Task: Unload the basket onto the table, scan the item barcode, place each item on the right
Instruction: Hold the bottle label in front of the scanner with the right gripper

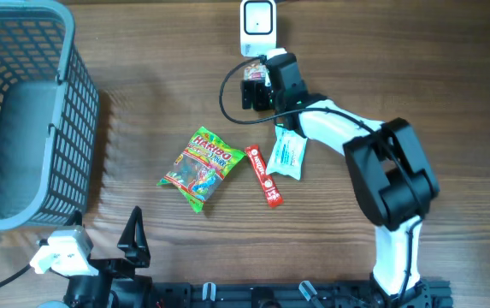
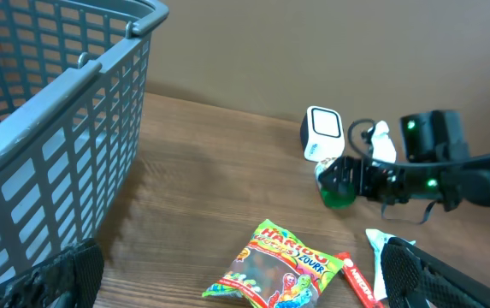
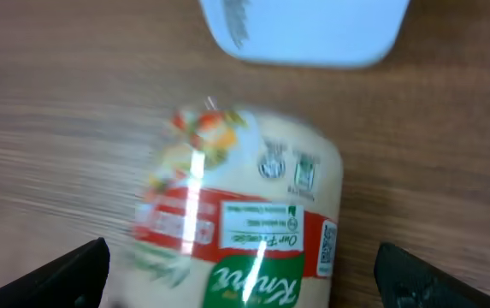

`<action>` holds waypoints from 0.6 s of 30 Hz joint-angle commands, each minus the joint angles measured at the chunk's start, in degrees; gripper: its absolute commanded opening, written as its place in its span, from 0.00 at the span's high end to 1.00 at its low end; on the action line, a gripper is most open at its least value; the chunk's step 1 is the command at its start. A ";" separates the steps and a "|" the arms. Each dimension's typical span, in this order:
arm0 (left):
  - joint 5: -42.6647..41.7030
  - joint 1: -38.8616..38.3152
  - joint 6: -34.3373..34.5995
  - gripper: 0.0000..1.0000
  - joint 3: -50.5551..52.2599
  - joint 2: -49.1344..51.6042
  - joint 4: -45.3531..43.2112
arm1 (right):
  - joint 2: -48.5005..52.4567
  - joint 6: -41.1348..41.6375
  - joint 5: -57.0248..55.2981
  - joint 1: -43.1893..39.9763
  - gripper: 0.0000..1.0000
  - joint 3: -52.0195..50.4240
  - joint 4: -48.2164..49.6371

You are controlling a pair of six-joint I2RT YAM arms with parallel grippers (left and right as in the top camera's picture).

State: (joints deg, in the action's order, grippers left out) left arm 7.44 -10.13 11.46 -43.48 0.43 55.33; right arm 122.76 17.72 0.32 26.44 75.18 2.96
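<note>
The item is a cream Knorr tub point(image 3: 245, 222) with a red and green label and a small code square point(image 3: 327, 248) on its right side. It lies between the open jaws of my right gripper point(image 3: 240, 278), with a gap showing on each side. The white scanner point(image 3: 304, 30) stands just beyond it. From overhead, my right gripper point(image 1: 257, 85) sits right below the scanner point(image 1: 258, 26) and covers most of the tub. The left wrist view shows the tub's green end point(image 2: 339, 190) under the scanner point(image 2: 321, 130). My left gripper point(image 1: 133, 241) is open at the table's near edge.
A grey mesh basket point(image 1: 73, 103) fills the left side. A green Haribo bag point(image 1: 202, 167), a red bar point(image 1: 264, 177) and a white-blue packet point(image 1: 288, 154) lie mid-table, the packet partly under my right arm. A black cable point(image 1: 225, 90) loops beside the scanner.
</note>
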 commanded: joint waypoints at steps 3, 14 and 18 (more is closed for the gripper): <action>-0.46 -0.37 -0.52 0.00 0.15 -0.04 -0.15 | 2.56 0.87 -3.52 0.39 0.01 0.96 3.56; -0.46 -0.37 -0.52 0.00 0.15 -0.04 -0.15 | 1.81 3.39 -2.73 -0.46 0.30 5.99 -4.63; -0.46 -0.37 -0.52 0.00 0.15 -0.04 -0.15 | 1.40 3.41 3.13 -1.07 0.38 14.67 -18.93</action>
State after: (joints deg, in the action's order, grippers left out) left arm 7.44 -10.13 11.46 -43.46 0.43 55.35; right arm 124.31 20.82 -2.07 25.98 82.28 -9.47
